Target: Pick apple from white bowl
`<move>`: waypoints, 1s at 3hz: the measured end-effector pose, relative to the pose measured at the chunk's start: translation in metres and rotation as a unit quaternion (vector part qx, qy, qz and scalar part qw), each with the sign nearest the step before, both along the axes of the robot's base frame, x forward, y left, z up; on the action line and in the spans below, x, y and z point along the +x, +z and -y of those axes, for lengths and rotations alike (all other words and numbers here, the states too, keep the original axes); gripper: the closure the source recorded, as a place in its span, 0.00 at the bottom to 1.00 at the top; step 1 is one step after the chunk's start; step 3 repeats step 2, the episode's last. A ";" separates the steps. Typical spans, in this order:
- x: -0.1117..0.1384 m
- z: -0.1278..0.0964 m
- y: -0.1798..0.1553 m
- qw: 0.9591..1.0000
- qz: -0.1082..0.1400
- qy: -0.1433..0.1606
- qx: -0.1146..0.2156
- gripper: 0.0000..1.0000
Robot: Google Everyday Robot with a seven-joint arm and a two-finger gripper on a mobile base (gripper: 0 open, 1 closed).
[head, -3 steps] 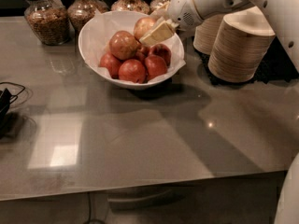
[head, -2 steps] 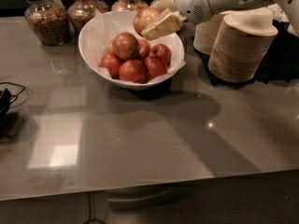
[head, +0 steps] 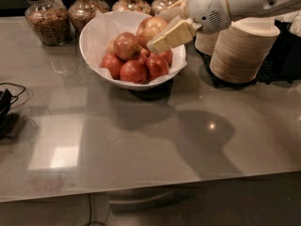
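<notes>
The white bowl (head: 94,36) stands at the back of the grey table and holds several darker red apples (head: 134,70). The pale yellowish-tan apple (head: 149,27) with a pink blush is above the others, near the bowl's right rim. My gripper (head: 155,31) reaches in from the upper right and is shut on this pale apple. One cream finger (head: 171,36) lies across the apple's front and the other sits behind it. The apple looks lifted off the pile.
Stacked tan paper bowls (head: 242,51) stand right of the white bowl, under my arm. Several glass jars (head: 44,15) line the back edge. A black cable (head: 7,102) lies at the left edge. The table's front edge runs along the bottom.
The gripper, still shut on the pale apple, has raised it off the pile and shifted it slightly right, toward the bowl's right rim. The bowl has not moved.
</notes>
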State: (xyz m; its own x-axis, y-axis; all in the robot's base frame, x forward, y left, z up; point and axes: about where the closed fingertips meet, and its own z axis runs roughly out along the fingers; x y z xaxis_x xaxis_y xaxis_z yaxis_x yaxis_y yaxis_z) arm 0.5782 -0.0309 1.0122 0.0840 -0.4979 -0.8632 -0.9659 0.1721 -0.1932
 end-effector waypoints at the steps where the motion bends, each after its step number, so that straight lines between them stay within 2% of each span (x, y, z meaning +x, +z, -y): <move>1: -0.037 -0.003 -0.013 1.000 -0.023 0.011 -0.010 1.00; 3: -0.037 -0.003 -0.013 1.000 -0.023 0.011 -0.010 1.00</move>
